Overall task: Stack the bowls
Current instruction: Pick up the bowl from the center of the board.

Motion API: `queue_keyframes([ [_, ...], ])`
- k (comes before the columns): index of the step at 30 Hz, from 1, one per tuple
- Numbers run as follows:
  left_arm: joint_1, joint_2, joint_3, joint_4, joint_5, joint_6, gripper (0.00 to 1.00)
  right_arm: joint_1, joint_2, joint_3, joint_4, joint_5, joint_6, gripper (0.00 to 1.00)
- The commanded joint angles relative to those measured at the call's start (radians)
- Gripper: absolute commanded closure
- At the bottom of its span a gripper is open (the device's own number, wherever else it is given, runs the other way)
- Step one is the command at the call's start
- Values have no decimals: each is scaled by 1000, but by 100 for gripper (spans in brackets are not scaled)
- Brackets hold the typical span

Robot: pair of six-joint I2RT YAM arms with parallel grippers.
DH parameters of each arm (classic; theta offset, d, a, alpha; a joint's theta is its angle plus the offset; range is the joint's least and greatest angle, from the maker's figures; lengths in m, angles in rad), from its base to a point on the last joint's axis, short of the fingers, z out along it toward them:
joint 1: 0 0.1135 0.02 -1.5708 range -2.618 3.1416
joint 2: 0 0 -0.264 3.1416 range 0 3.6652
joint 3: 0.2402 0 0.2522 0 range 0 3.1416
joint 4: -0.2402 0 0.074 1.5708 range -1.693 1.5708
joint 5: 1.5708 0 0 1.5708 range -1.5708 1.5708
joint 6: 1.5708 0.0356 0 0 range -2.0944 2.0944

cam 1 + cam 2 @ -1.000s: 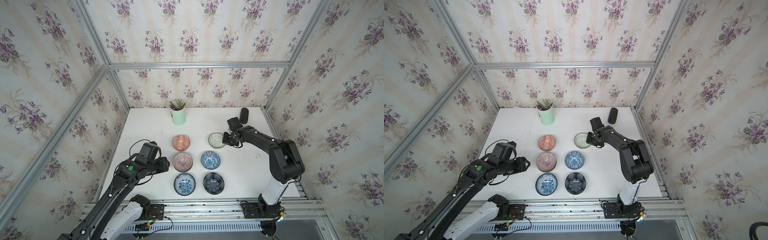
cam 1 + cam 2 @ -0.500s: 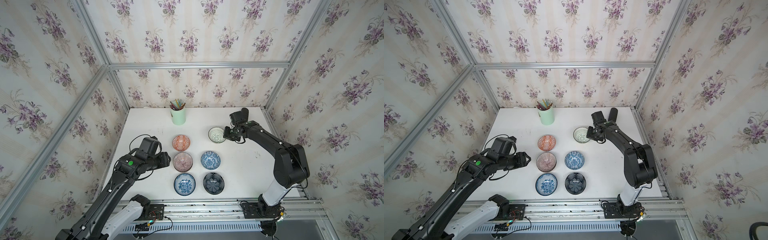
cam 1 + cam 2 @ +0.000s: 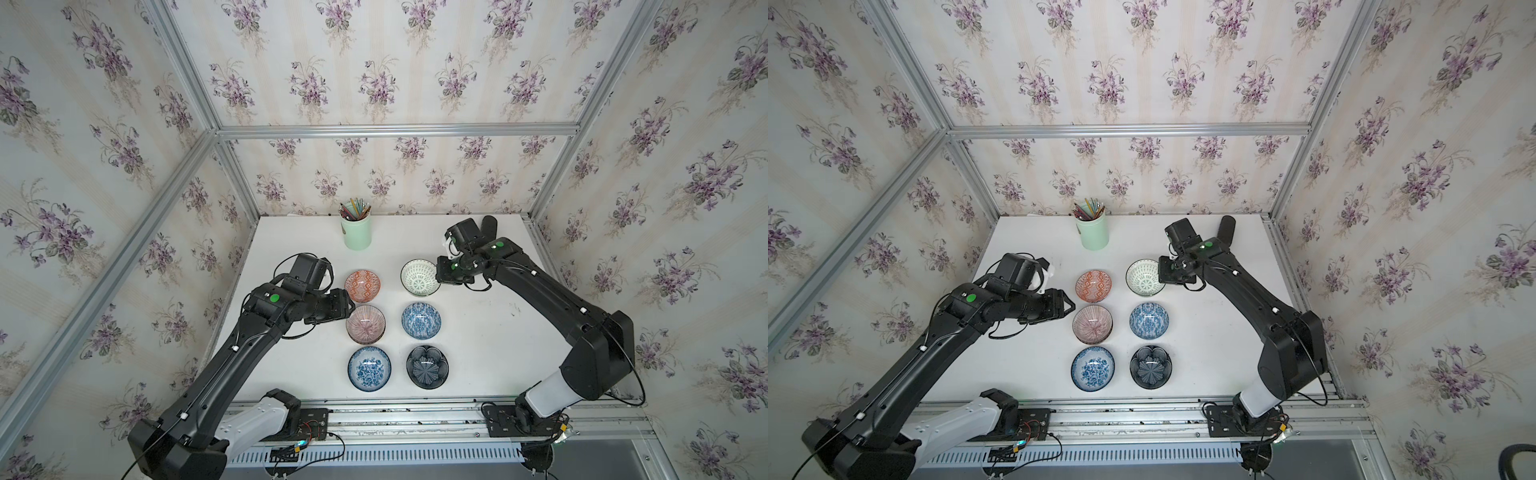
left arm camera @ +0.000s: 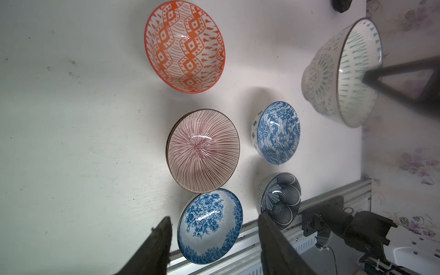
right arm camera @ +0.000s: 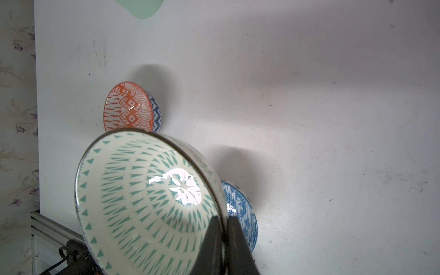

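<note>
My right gripper (image 3: 438,274) (image 3: 1160,272) (image 5: 223,220) is shut on the rim of the green-lattice white bowl (image 3: 420,277) (image 3: 1145,277) (image 5: 147,197), held tilted above the table. On the table stand the orange bowl (image 3: 362,286) (image 4: 184,46), the pink-lined bowl (image 3: 365,324) (image 4: 203,150) with a second rim under it, a blue-white bowl (image 3: 421,320) (image 5: 240,214), a blue floral bowl (image 3: 369,368) (image 4: 209,226) and the navy petal bowl (image 3: 427,366) (image 4: 278,197). My left gripper (image 3: 349,309) (image 3: 1068,307) (image 4: 214,217) hangs open and empty just left of the pink-lined bowl.
A mint-green pencil cup (image 3: 356,235) (image 3: 1092,235) stands at the back of the table. A black cylinder (image 3: 489,226) (image 3: 1226,230) stands at the back right, behind my right arm. An aluminium rail (image 3: 415,409) runs along the front edge. Papered walls close in three sides.
My right gripper has raised the green-lattice bowl off the table and carried it slightly left. My left gripper has moved right, closer to the pink-lined bowl.
</note>
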Motion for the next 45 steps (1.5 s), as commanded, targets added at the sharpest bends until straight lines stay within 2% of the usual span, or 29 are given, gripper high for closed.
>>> queue_keyframes([
  [1,0,16,17,12,52,26,41,64,-14,21,-69,0,-36,100],
  [11,-3,42,24,27,147,42,44,245,14,52,-112,-19,-58,100],
  [14,-4,45,11,30,170,49,50,287,34,70,-112,-24,-53,100],
  [18,-11,44,6,26,185,61,53,326,63,100,-113,-22,-45,100],
  [36,-31,90,-15,-23,148,87,75,371,105,168,-101,-29,-18,100],
  [43,-33,94,-17,-23,139,86,87,375,112,164,-89,-36,-9,100],
  [45,-33,95,-16,-24,137,85,93,377,115,164,-83,-38,-5,100],
])
